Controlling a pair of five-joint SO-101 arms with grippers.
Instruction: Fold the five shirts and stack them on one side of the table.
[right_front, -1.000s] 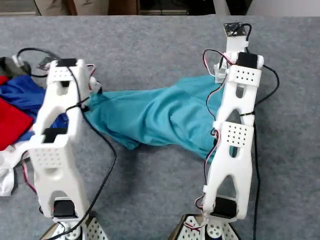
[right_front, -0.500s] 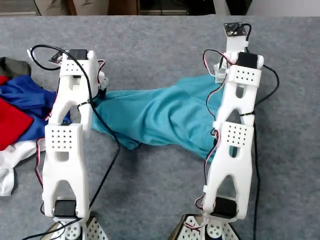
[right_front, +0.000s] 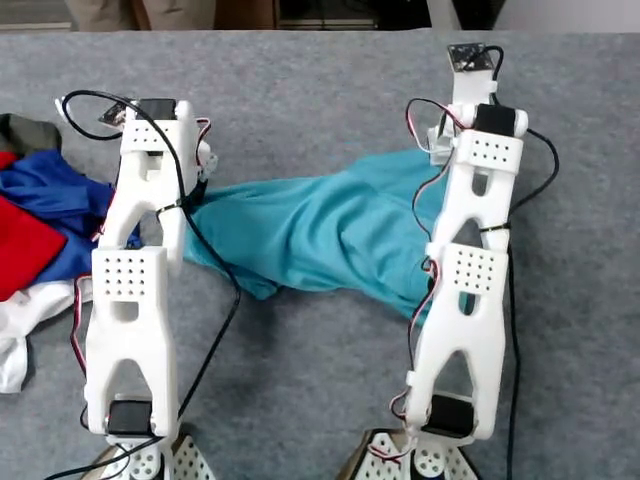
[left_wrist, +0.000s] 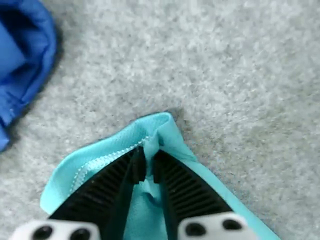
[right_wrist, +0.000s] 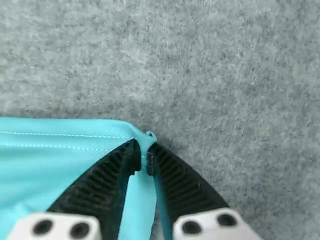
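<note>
A teal shirt (right_front: 320, 232) lies stretched and rumpled across the grey table between my two arms. My left gripper (left_wrist: 147, 161) is shut on a hemmed corner of the teal shirt (left_wrist: 110, 155) at its left end; in the high view that gripper (right_front: 200, 172) sits at the shirt's left tip. My right gripper (right_wrist: 142, 154) is shut on another hemmed corner of the teal shirt (right_wrist: 55, 155), at its far right end (right_front: 440, 150). A heap of other shirts, blue (right_front: 50, 190), red (right_front: 25, 245) and white (right_front: 20, 330), lies at the left edge.
Grey carpet-like cloth covers the table (right_front: 320, 90). A blue shirt's fold (left_wrist: 20, 65) lies close beside the left gripper. Bare table stretches behind the teal shirt, at the far right (right_front: 590, 250), and at the front between the arm bases (right_front: 300, 400).
My left arm has come down a little and shut its gripper on the shirt's left corner. The right arm has kept still.
</note>
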